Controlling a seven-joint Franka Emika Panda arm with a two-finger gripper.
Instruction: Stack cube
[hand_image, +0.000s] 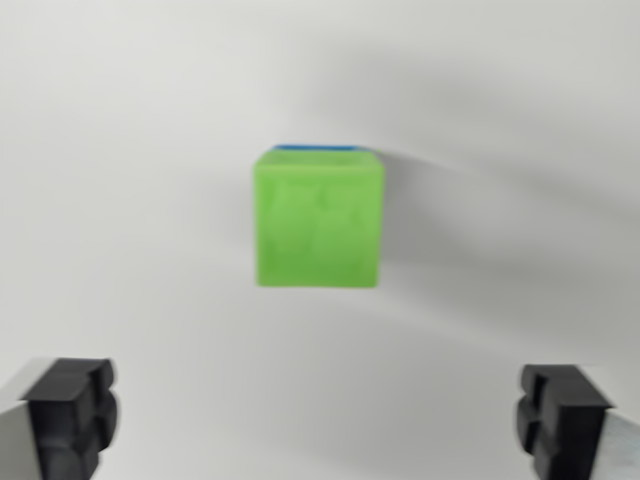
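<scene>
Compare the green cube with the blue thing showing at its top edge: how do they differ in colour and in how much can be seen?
The green cube is bright green; the blue thing is blue. The green cube shows a whole face, while the blue thing shows only a thin strip along the green cube's top edge, so its shape cannot be told. Both lie on the white surface, beyond the open hand's fingers.

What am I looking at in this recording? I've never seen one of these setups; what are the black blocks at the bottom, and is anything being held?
This single picture comes from a camera on the robot arm's wrist, looking down past its end effector. The two black blocks in the lower corners are its fingertips, spread wide apart with nothing between them. On the plain white surface sits a green cube. A thin blue edge shows along its far top side, probably a blue cube underneath. The image is slightly blurred.
</scene>
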